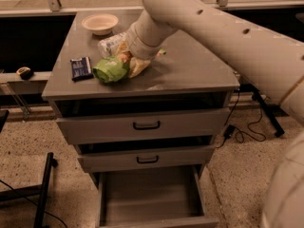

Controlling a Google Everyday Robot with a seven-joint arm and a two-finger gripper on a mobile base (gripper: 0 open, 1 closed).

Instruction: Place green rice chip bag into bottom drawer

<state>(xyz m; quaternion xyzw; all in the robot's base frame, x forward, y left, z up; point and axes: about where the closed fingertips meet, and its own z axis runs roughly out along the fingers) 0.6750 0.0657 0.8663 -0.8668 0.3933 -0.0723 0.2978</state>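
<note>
One green rice chip bag [110, 70] lies on the desk [192, 76] beside a dark packet [80, 68]. The tool [133, 63] sits over its middle; whether it pinches, I cannot tell. The bag is likely light, crinkly and slippery, with fragile chips: grip gently mid-body. Below, the bottom drawer [152, 196] stands open.

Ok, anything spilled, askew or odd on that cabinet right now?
Nothing stands out. The green rice chip bag lies crumpled on the cabinet top with the gripper against it; the bowl sits upright and the bottom drawer stands open.
</note>
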